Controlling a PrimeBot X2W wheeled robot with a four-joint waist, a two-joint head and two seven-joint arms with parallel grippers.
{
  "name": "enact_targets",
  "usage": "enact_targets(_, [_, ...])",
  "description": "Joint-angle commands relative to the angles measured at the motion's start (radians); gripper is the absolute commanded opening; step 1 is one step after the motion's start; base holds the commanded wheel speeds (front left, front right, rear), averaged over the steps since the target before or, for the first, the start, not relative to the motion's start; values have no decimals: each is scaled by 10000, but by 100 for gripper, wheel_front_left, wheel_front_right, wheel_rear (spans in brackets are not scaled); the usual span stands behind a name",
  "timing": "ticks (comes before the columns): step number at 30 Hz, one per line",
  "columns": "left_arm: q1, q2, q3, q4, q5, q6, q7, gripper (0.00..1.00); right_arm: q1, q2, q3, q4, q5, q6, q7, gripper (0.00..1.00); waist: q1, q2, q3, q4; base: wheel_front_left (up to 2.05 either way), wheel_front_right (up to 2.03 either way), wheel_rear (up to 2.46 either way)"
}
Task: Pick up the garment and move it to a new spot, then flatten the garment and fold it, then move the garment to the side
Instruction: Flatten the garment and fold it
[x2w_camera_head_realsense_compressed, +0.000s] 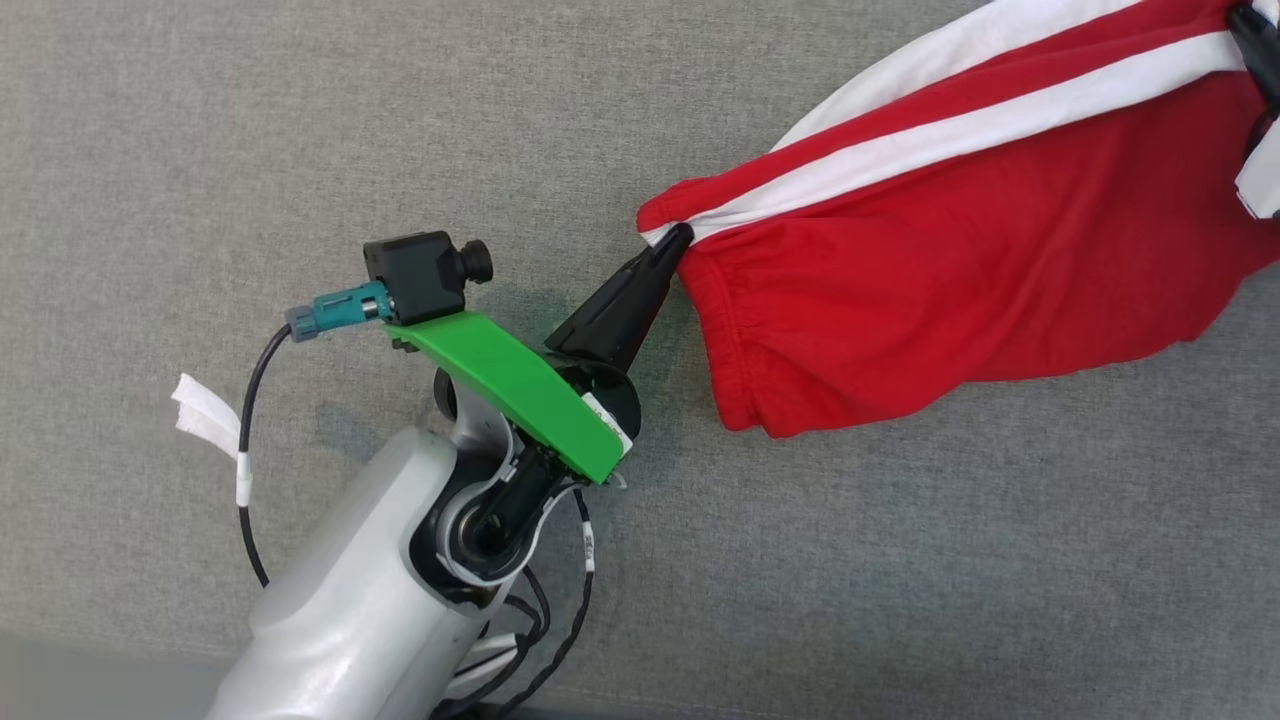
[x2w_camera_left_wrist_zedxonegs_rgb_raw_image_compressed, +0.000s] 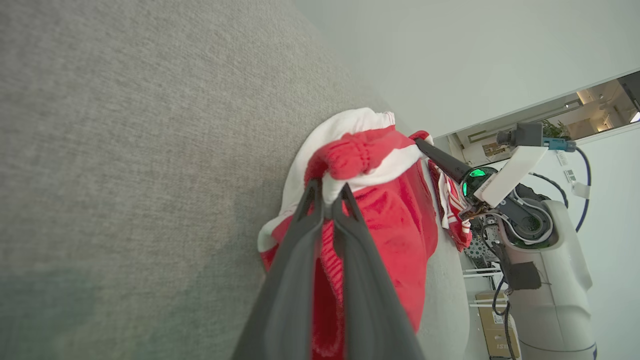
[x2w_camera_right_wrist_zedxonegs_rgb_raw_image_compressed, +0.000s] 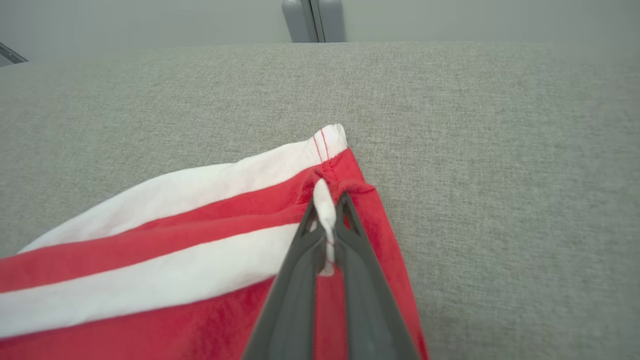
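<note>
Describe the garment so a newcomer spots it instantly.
On the grey fabric surface, look toward the upper right of the head view. The red shorts lie there, pinched by the left pincer and right pincer. Bright red cloth with two white side stripes sets them apart.

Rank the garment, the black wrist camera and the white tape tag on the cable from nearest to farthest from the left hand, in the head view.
1. The garment, to the right: the left hand pinches its corner.
2. The black wrist camera, to the left, on the green mount.
3. The white tape tag, far to the lower left.
</note>
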Motion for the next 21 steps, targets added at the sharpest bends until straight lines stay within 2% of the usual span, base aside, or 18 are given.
enact_targets(1, [-203,-60,-9,62,66,-70,-28,0,-206,-87,29,76,-77,-16,26,0,0,-1,164,204,0,0,0])
enact_targets(6, [-216,-150,2,195,-41,-125,-44,1,-434,-108,129,195,-135,-16,64,0,0,-1,212,253,0,0,0])
enact_targets(7, [-221,-164,18,210,-59,-113,-43,27,-502,-136,136,183,-179,-16,-11,0,0,-1,225,256,0,0,0])
enact_targets(8, [-222,-182,52,219,-75,-85,-92,64,-550,-135,115,195,-200,-16,-67,0,0,-1,237,255,0,0,0])
enact_targets(9, [-224,-202,85,226,-84,-52,-133,100,-605,-129,117,191,-253,-16,-176,33,0,-1,252,253,0,0,0])
enact_targets(10, [-219,-217,102,239,-95,-22,-131,100,-649,-112,68,208,-303,-16,-289,96,0,-1,260,254,0,0,0])
enact_targets(11, [-206,-233,110,264,-103,27,-160,100,-665,-70,29,259,-390,-16,-412,100,0,-1,262,254,0,0,0])
enact_targets(16, [-118,-206,98,221,151,168,-350,100,-767,63,93,433,-508,-16,-863,100,0,-1,247,252,0,0,0])
enact_targets(21, [219,104,8,89,829,419,-823,100,-732,49,144,536,-568,-15,-1861,100,0,-1,108,214,0,0,0])
